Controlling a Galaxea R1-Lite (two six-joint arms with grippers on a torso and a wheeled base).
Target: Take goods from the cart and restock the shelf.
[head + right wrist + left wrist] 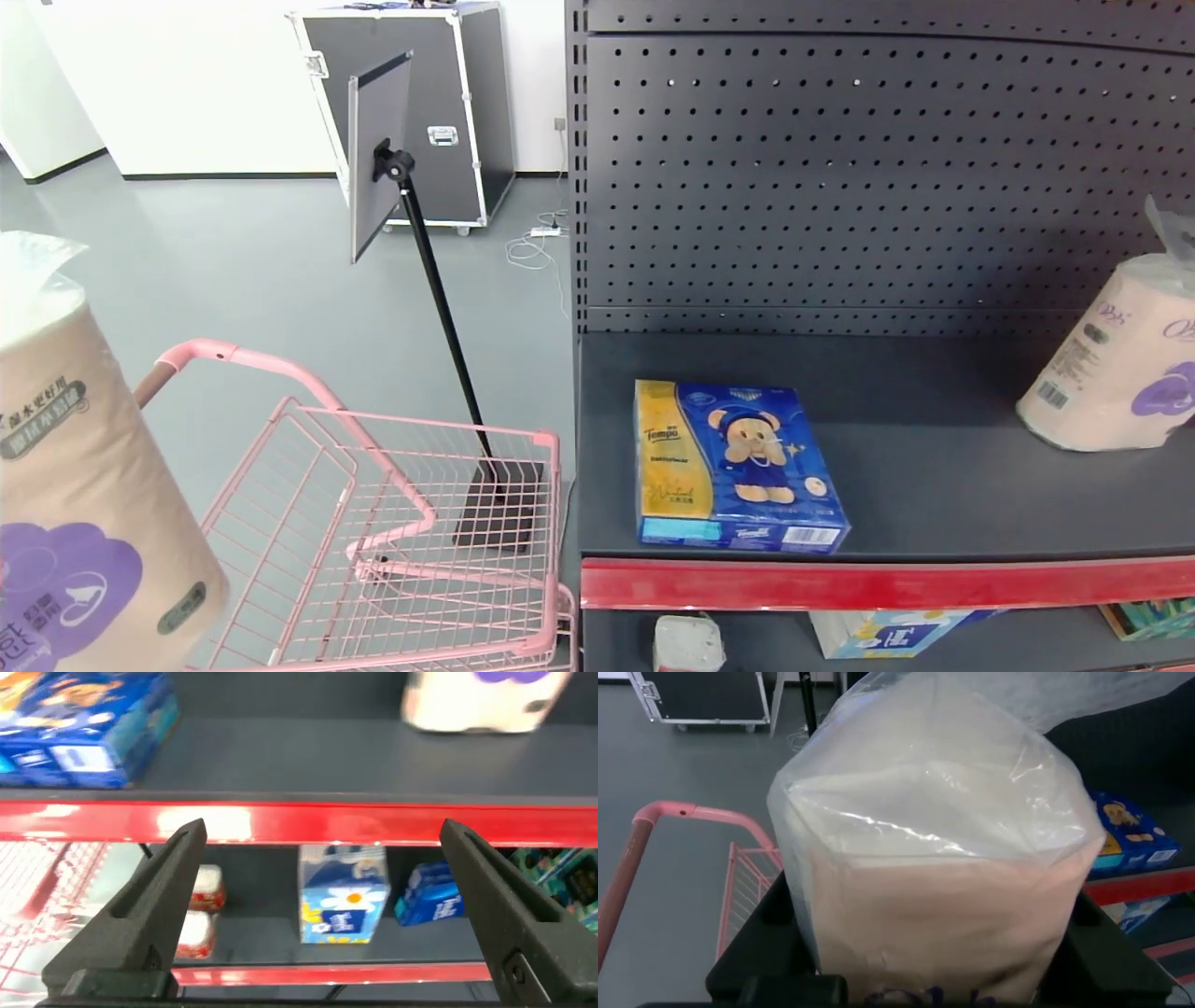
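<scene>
A large plastic-wrapped pack of toilet paper rolls hangs at the far left, beside the pink wire cart. In the left wrist view the same pack sits between the black fingers of my left gripper, which is shut on it. The dark shelf board carries a blue and yellow tissue pack near its front left and a second roll pack at the right. My right gripper is open, facing the shelf's red front strip, with nothing between its fingers.
A screen on a thin black stand has its base behind the cart. A black flight case stands behind. The lower shelf holds a tissue box, a blue pack and a small red and white pack.
</scene>
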